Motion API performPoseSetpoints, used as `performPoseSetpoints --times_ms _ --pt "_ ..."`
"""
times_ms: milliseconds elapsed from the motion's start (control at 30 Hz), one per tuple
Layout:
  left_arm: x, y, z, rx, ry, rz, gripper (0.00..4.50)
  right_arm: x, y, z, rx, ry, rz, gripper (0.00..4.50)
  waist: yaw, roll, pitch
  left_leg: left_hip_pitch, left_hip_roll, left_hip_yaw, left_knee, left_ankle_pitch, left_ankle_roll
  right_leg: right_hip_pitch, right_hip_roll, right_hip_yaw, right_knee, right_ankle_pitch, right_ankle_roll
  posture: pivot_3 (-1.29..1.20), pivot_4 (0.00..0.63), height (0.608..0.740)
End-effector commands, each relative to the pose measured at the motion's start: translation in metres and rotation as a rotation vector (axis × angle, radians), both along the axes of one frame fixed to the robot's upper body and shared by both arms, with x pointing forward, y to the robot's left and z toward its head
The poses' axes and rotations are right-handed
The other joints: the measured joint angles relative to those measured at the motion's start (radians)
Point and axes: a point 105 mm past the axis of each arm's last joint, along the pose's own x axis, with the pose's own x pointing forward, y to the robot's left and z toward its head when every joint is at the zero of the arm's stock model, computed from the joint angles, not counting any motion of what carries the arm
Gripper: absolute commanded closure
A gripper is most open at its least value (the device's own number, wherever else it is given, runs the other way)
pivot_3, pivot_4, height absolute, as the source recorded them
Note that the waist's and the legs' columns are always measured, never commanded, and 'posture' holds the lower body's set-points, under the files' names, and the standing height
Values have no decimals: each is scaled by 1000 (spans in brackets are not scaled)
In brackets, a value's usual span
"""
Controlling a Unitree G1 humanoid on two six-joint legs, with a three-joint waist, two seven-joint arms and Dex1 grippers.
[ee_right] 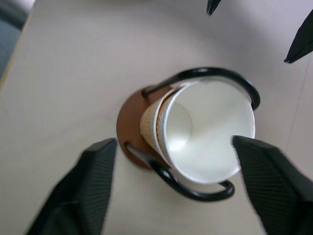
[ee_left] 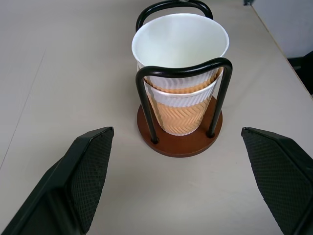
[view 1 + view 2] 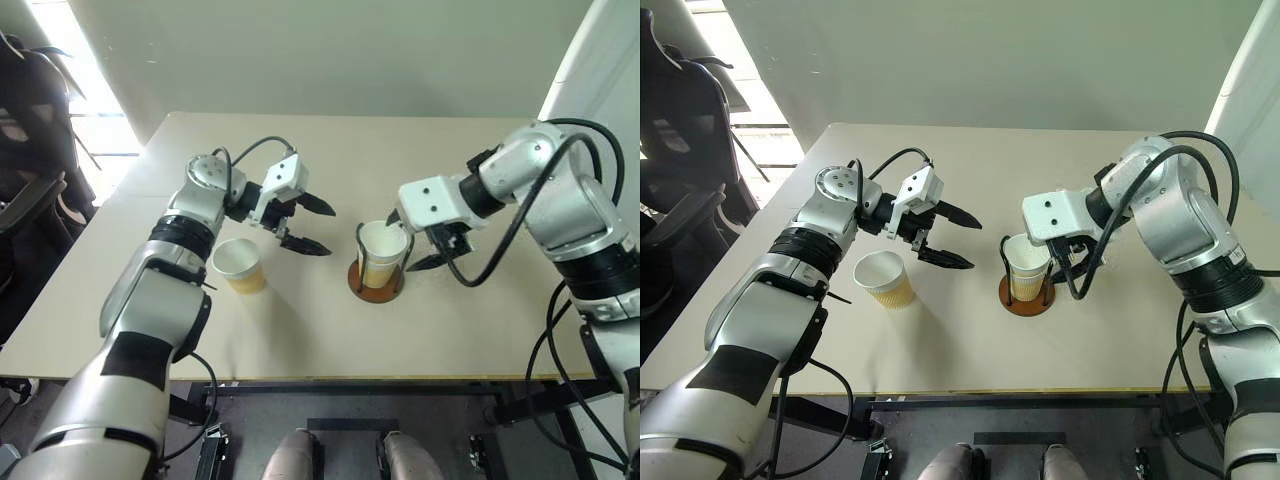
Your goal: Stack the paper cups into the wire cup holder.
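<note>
1. Standing on the beige worktop (image 3: 330, 340), the wire cup holder (image 2: 180, 139) has a round reddish-brown base and two upright black wire loops.
2. Two of the paper cups sit nested inside it; the upper cup (image 2: 181, 51) rests in the lower cup (image 2: 182, 115), whose tan herringbone wall shows between the loops. In the right wrist view the nested pair leans to one side within the loops.
3. A third paper cup (image 3: 240, 265) stands upright and alone on the worktop, to the left of the holder and well apart from it, its white inside facing up.
4. The left pincer (image 3: 308, 225) hovers above the worktop between the lone cup and the holder, pointing toward the holder. Its two black fingers are spread wide and hold nothing; one finger (image 2: 83, 176) shows textured padding in the left wrist view.
5. The right pincer (image 1: 173, 181) is right at the holder, angled down over the stacked cups. Its fingers stand wide, one over the upper cup's rim and one outside the holder, and are not pressed against the cups.
6. No brand, label or writing can be read on the cups, the holder or the worktop; the cup walls carry only the pressed herringbone pattern.
</note>
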Motion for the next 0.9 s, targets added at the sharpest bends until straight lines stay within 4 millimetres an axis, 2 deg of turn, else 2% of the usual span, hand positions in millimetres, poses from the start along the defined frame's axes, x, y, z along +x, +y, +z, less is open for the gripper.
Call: performPoseSetpoints --times_ms 33,167,300,500,600,733,900 --pt "0 3 24 -27 -30 -9 0 3 -5 46 204 -37 -83 185 1 0 0 0 0 0 0 0 0 0 0 0 0 0 0 0 150 740" --pt "3 11 44 -11 -70 33 0 -3 -11 64 338 -9 -124 185 3 0 0 -1 0 0 0 0 -1 0 0 0 -2 -1 -1 0 150 740" --pt "4 19 58 9 -89 67 0 -8 -9 79 454 -5 -127 185 0 0 0 -1 0 0 -3 0 -1 -1 0 0 -3 -1 -2 0 150 740" --pt "4 33 63 91 -139 93 0 -13 -7 89 497 4 -118 185 -3 0 0 -1 0 0 -7 2 -3 -4 1 0 -2 -2 -3 0 150 740" --pt "4 49 60 208 -188 111 0 -14 -6 87 492 13 -115 185 -4 0 0 -1 1 0 -9 2 -4 -5 1 0 -1 -3 -4 0 150 740" --pt "0 83 55 463 -290 105 0 -17 -2 89 512 13 -88 185 -6 -1 0 -1 1 1 -10 4 -6 -8 4 -1 1 -4 -6 0 150 740" --pt "-7 103 58 564 -331 96 0 -21 -3 89 505 28 -71 185 -5 -2 0 -4 2 -5 -11 4 -7 -10 2 -1 5 -6 -8 0 150 740"
